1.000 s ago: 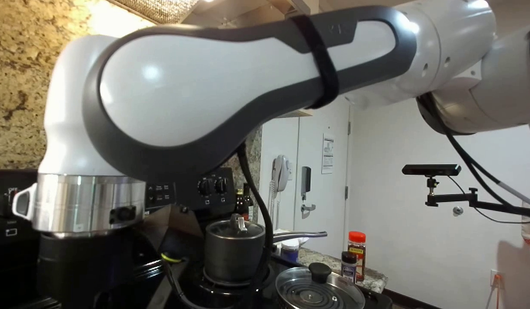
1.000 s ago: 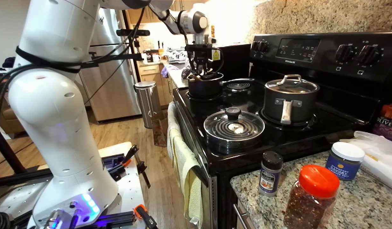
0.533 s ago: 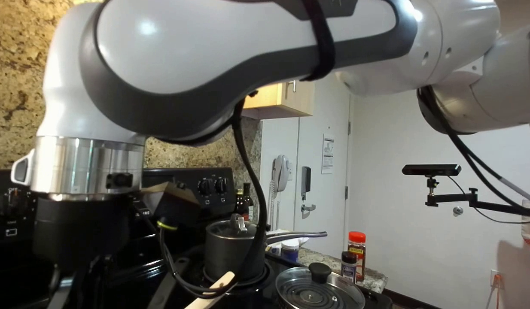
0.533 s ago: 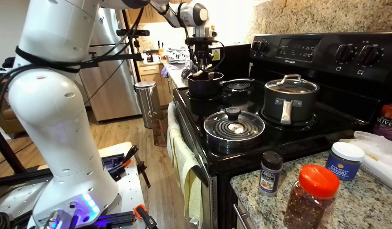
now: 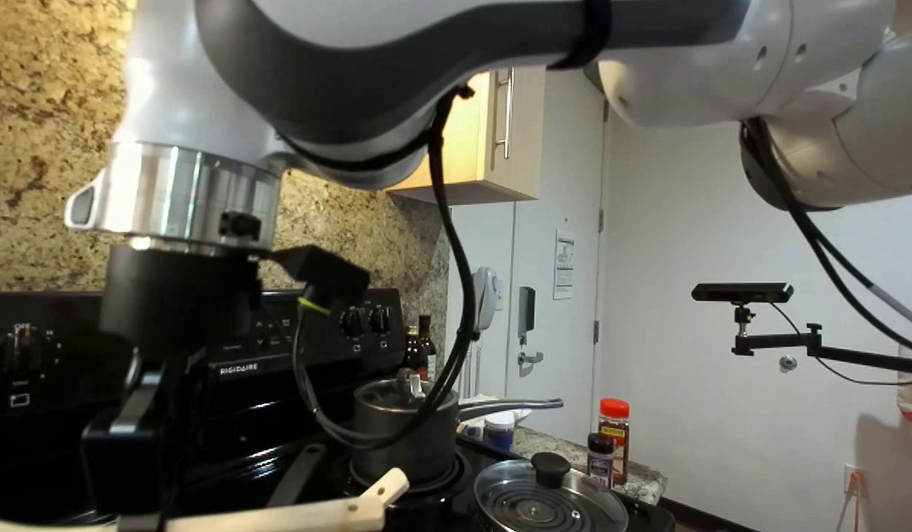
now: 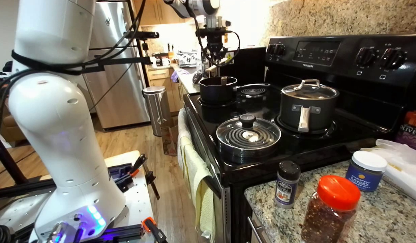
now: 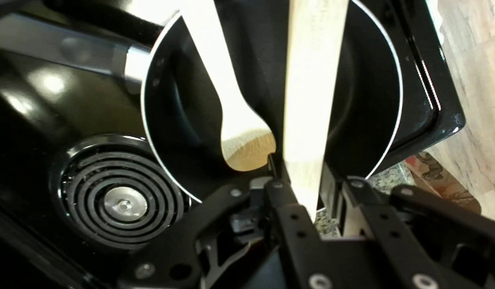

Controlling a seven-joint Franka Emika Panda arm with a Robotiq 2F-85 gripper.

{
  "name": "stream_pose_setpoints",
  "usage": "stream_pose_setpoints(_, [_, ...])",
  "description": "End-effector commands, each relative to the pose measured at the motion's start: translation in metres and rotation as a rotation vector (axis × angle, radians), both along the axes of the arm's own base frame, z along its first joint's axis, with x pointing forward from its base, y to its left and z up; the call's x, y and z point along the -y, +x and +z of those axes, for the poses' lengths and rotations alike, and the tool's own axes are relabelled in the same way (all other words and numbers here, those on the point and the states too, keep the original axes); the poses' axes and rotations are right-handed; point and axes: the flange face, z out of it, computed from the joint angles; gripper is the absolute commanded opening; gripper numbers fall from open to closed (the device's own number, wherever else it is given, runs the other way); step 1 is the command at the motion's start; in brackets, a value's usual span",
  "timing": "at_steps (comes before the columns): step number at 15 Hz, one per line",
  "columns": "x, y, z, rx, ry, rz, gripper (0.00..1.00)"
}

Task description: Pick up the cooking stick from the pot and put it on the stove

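Stood left of the claw [image 6: 217, 64], in an exterior view: tall stainless-steel refrigerator [image 6: 127, 98]. Stood below right: round, red-lidded clear jar [image 6: 330, 214]; round, white-lidded blue jar [image 6: 365, 172].

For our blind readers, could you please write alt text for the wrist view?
A claw grips a pale wooden cooking stick above a dark pot. The pot holds another wooden utensil with a rounded end. A coil burner shows at lower left.

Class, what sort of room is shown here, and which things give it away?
Almost certainly a kitchen, going by the black stove, the steel refrigerator and what looks like a red-lidded spice jar.
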Motion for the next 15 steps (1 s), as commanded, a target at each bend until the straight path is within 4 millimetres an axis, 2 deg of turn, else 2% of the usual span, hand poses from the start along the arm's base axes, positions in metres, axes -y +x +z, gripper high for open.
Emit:
stream_pose_setpoints(1, [0.046, -0.023, 0.046, 0.032, 0.014, -0.087, 0.12])
stream_pose_setpoints(6, [0.112, -0.048, 0.089, 0.056, -0.019, -0.186, 0.11])
stream_pose_setpoints(14, [0.215, -0.09, 0.107, 0.061, -0.003, -0.36, 0.12])
stream_pose_setpoints(15, [0.195, -0.07, 0.104, 0.052, -0.035, -0.31, 0.12])
